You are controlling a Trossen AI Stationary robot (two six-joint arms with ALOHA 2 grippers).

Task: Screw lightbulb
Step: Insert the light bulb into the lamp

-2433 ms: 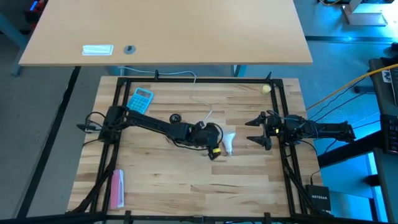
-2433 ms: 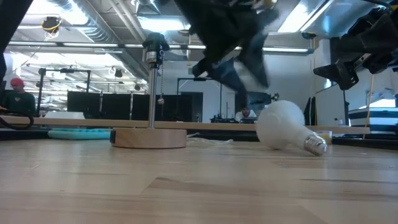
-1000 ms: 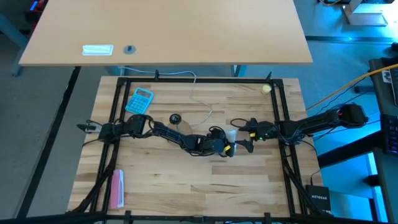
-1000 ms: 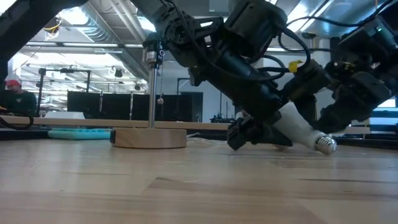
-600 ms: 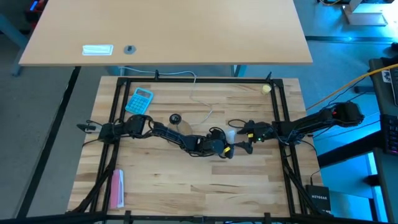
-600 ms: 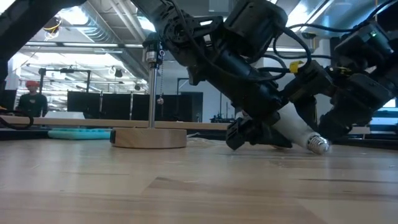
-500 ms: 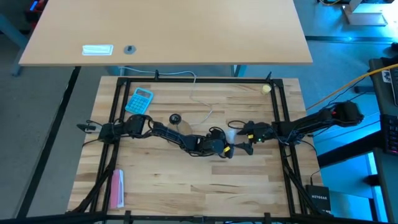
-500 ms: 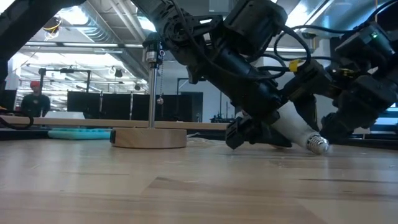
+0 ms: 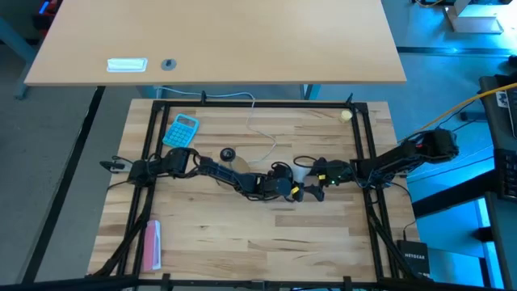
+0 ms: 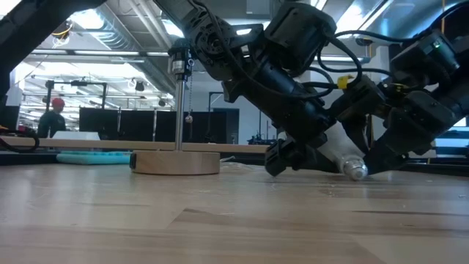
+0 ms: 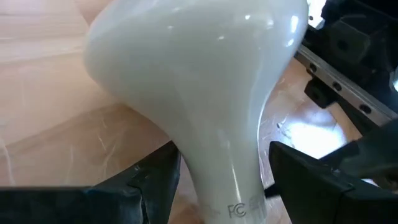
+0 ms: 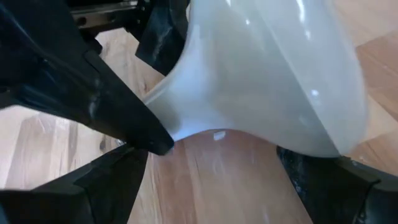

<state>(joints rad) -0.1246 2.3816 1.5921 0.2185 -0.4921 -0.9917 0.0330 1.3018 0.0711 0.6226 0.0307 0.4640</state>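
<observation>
The white lightbulb (image 10: 333, 150) is near the table's middle, tilted, with its silvery screw base (image 10: 354, 170) low by the tabletop. My left gripper (image 9: 284, 187) reaches in from the table's left and is part open around it. My right gripper (image 9: 311, 184) comes from the right and is open. Its fingers (image 12: 106, 186) stand on either side of the bulb's wide dome (image 12: 267, 74). The wooden disc (image 10: 176, 161) with its upright pole and socket (image 10: 181, 59) rests flat on the table to the left. My left gripper has the bulb's narrow neck (image 11: 217, 186) between its two part-open fingers (image 11: 155, 186), which lie across it. The fingers slant down from the table's left. The bulb sits tilted between the fingers, dome (image 11: 186, 74) beyond them and screw base downward. My right gripper straddles the dome; whether its fingers touch it, I cannot tell.
A teal calculator (image 9: 183, 129) lies at the far left, a small yellowish ball (image 9: 346, 115) at the far right, a pink object (image 9: 152, 245) at the near left. A white cord (image 9: 258, 121) trails from the far edge. Black frame rails (image 9: 363, 145) border the table.
My right gripper has moved toward the table's left and down, closing in on the bulb until its fingers stand around the dome. The bulb's screw base has swung a little toward the table's left, while my left gripper has come down to the neck.
</observation>
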